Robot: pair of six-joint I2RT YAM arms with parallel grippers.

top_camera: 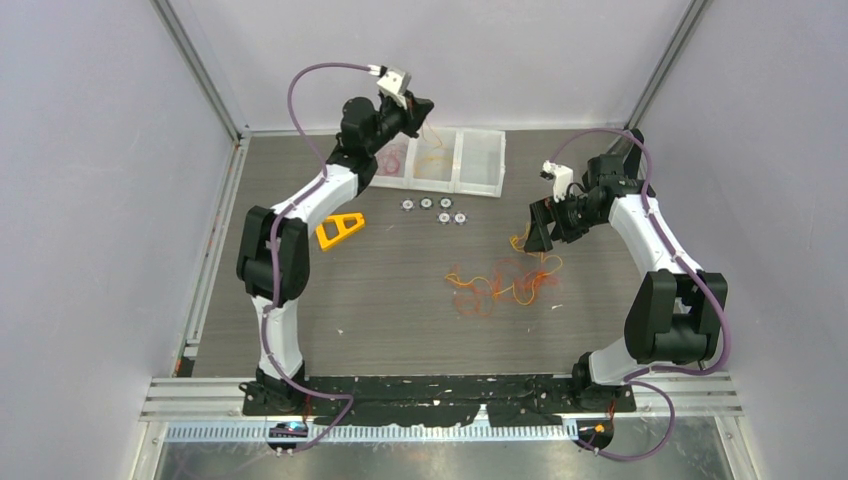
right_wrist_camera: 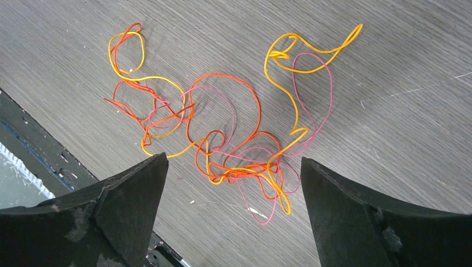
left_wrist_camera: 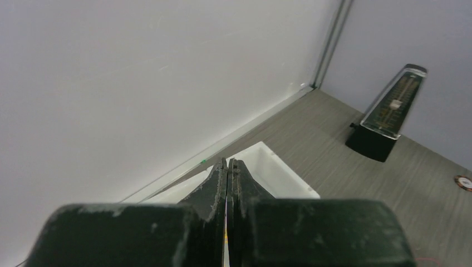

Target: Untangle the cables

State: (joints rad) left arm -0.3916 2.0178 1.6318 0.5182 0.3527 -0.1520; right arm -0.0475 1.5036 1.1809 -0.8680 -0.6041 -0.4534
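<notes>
The cables (right_wrist_camera: pixel 245 169) lie in one loose knot on the surface (top_camera: pixel 400 330), right of its middle and well clear of every edge. The right pincer (right_wrist_camera: pixel 234 160) hangs above them, spread wide and empty. The left pincer (left_wrist_camera: pixel 228 164) is pressed closed over the trays (top_camera: pixel 480 175) at the far edge; whether it pinches a strand I cannot tell. The best move is probably to come down on the outlying yellow loop (right_wrist_camera: pixel 309 71), away from the dense crossings, and draw it outward slowly.

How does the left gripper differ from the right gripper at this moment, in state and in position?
The left gripper is shut tight; the right gripper is wide open. The left gripper is raised at the far side, over the white bins; the right gripper hangs above the tangled cables and points down at them. Both are black.
</notes>
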